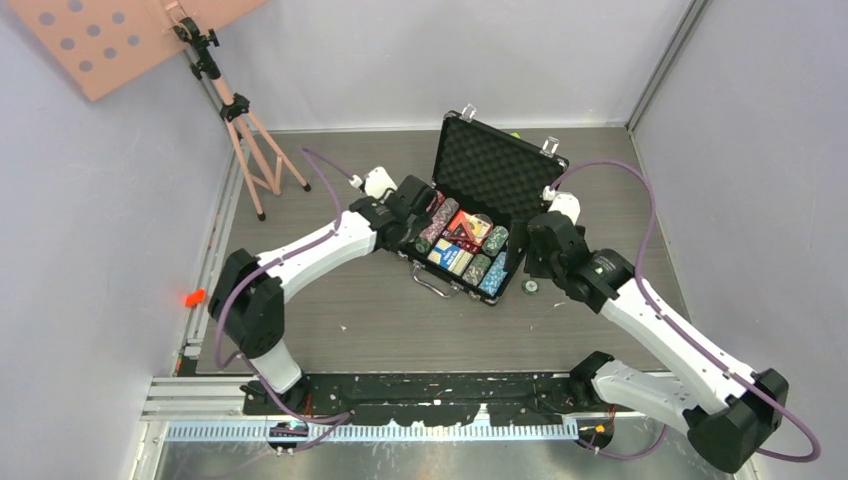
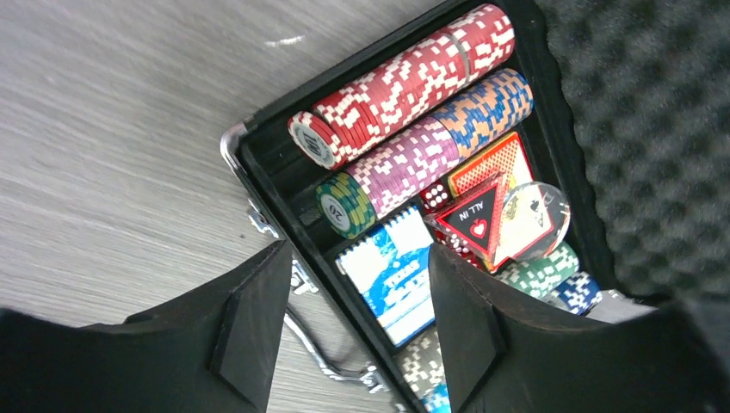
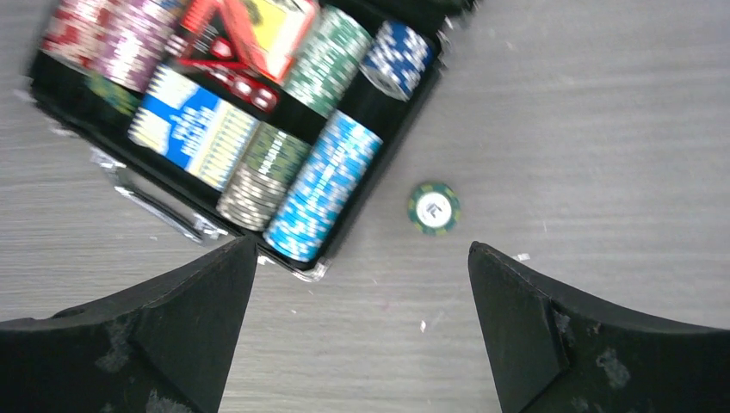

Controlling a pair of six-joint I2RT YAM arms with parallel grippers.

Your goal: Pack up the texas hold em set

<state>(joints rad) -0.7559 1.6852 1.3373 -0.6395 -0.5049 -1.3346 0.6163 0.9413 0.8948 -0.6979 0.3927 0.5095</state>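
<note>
Briefcase (image 1: 495,165) lies open; left pincer (image 2: 357,258) parted, empty (over its corner); right pincer (image 3: 361,249) spread wide above loose chip (image 3: 433,209).

Bare table (image 3: 603,129) surrounds the loose chip (image 3: 433,209); briefcase (image 1: 495,165) wall stands just beside.

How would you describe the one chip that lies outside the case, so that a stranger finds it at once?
Find the open black case in the middle of the table. Off its near right corner, beside the light-blue chip row, one chip lies flat on the table. It alone is outside the case: green rim, white centre.
</note>
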